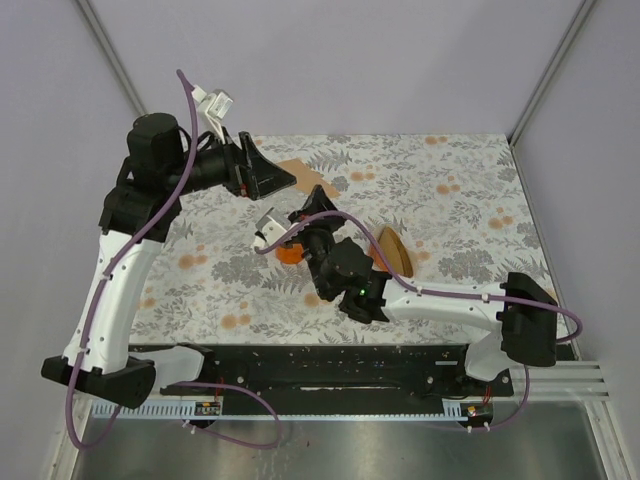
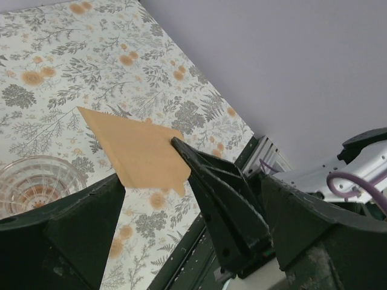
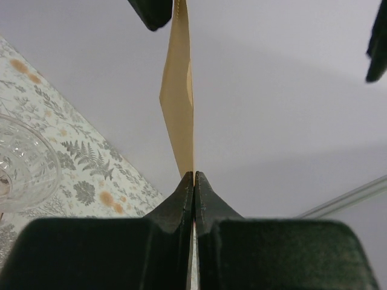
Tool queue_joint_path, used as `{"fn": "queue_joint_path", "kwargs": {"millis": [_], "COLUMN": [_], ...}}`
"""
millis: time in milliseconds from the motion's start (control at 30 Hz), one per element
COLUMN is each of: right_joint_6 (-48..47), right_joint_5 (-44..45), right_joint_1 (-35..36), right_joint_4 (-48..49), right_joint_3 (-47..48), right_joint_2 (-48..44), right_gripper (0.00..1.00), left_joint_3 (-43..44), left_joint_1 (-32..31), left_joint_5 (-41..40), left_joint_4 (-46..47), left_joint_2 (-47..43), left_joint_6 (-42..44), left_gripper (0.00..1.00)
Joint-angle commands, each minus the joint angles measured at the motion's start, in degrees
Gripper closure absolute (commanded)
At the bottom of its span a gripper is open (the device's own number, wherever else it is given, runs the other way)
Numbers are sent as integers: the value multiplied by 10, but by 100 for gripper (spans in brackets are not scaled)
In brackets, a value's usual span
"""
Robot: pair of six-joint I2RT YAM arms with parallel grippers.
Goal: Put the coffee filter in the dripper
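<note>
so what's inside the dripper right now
Nothing in the part of the dripper bowl that shows: just ribbed clear glass. The coffee filter is outside it, pinched in the right fingers. The bowl's near side is covered by a left finger.

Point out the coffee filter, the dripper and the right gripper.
coffee filter point(image 2: 136, 151), left wrist view, its flat face.
dripper point(image 3: 27, 163), right wrist view, clear funnel wall.
right gripper point(image 3: 193, 176), right wrist view, between its fingertips.

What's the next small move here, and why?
Probably close the left gripper on the coffee filter. Its jaws stand open on either side of the paper's far edge, while the right gripper is shut on the near edge and holds it alone. Once the left has hold, the right could open and leave the filter with the left.
</note>
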Motion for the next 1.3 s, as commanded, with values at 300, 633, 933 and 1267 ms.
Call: {"fn": "queue_joint_path", "kwargs": {"millis": [300, 633, 933, 1267], "right_joint_6": [-149, 99, 449, 597], "right_joint_5": [42, 4, -347, -708], "right_joint_1": [36, 36, 3, -194], "right_joint_4": [148, -145, -576, -770], "right_joint_3": [37, 20, 99, 271], "right_joint_2": [27, -54, -243, -180], "right_gripper": [100, 30, 8, 1], "left_joint_3": [-77, -68, -56, -23], "left_joint_1": [7, 16, 17, -19], "left_joint_5": [28, -3, 30, 104], "left_joint_4": [103, 80, 53, -96], "left_joint_2": [8, 1, -2, -31], "left_joint_6": [-73, 7, 116, 353], "left_gripper": [91, 100, 100, 100]}}
